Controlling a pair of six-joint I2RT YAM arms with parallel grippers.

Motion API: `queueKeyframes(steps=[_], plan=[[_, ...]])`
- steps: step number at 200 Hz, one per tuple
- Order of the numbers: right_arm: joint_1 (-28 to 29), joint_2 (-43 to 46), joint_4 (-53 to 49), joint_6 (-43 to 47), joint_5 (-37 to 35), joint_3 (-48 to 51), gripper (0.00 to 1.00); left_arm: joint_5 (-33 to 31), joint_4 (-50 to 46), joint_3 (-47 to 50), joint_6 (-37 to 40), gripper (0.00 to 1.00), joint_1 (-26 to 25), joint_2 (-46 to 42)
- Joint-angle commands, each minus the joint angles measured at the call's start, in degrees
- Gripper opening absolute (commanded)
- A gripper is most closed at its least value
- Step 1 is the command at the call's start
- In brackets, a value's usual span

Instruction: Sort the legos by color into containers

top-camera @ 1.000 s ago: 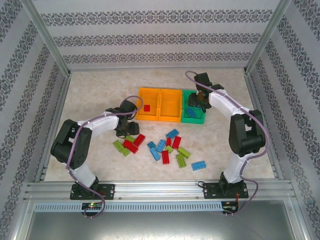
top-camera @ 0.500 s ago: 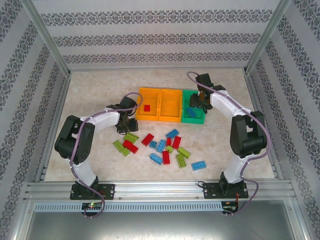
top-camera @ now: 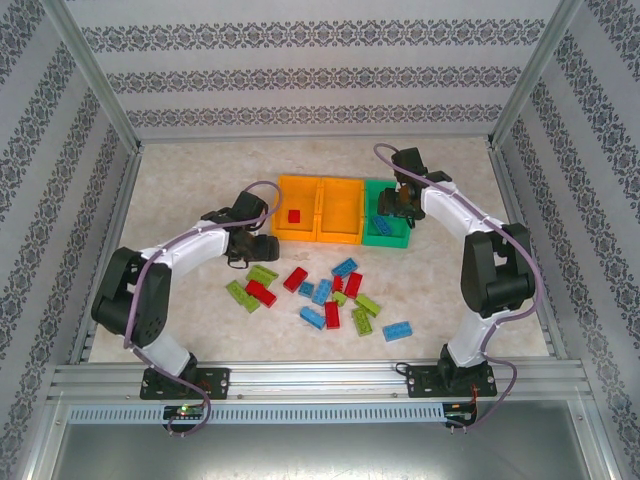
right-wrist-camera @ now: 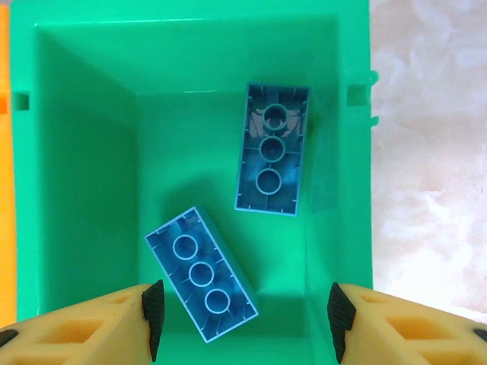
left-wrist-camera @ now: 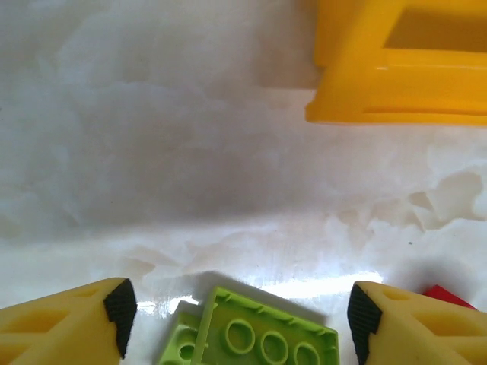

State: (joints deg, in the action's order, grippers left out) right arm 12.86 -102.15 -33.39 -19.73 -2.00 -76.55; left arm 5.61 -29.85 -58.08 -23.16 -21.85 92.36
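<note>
From above, the legos [top-camera: 325, 295] lie loose at 6 o'clock of the containers [top-camera: 318, 238], on a pale marbled table [top-camera: 180, 180] boxed in by patterned walls [top-camera: 320, 80]. At the left wrist, the left gripper [left-wrist-camera: 236, 308] hangs spread and empty over a skewed lime brick [left-wrist-camera: 262, 338] at 6 o'clock, and an off-centre close could skid it across the glossy top. At the right wrist, the right gripper [right-wrist-camera: 243, 319] gapes empty above the green bin [right-wrist-camera: 84, 152] holding two blue bricks [right-wrist-camera: 272, 148], so lime pieces dropped there would mix colours.

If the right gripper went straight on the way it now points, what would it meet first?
Likely the nearer blue brick in the green bin: the open right gripper points down into that bin. Depth is unclear, so it may reach the bin floor beside it instead.
</note>
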Motion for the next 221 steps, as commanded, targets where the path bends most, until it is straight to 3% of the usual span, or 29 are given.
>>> queueKeyframes(steps=[1, 18, 30, 51, 74, 125, 221], plan=[[0.2, 3.8, 0.9, 3.2, 3.0, 1.3, 0.64, -0.4, -0.1, 1.9, 5.2, 0.8, -1.1, -2.0], [2.7, 6.6, 2.6, 7.5, 3.5, 3.1, 0.67, -2.0, 0.0, 2.7, 4.2, 0.87, -1.1, -2.9], [5.6, 9.3, 3.8, 11.2, 3.3, 4.9, 0.72, -4.2, 0.6, 3.6, 2.3, 1.0, -1.1, -4.0], [12.8, 13.3, 5.9, 17.0, 3.9, 8.2, 0.88, -6.1, 2.7, 5.9, -0.6, 0.99, -0.6, -6.8], [22.2, 15.4, 8.0, 21.0, 3.5, 11.2, 0.98, -7.4, 3.3, 7.4, -3.2, 0.99, 0.9, -9.2], [35.8, 6.8, 9.0, 19.8, 4.3, 9.4, 0.98, -7.7, 0.9, 7.7, -3.7, 0.99, 6.3, -10.4], [40.3, -6.0, 5.2, 19.7, 5.1, 0.9, 0.98, -6.6, 1.6, 10.5, -4.7, 0.99, 10.1, -13.1]])
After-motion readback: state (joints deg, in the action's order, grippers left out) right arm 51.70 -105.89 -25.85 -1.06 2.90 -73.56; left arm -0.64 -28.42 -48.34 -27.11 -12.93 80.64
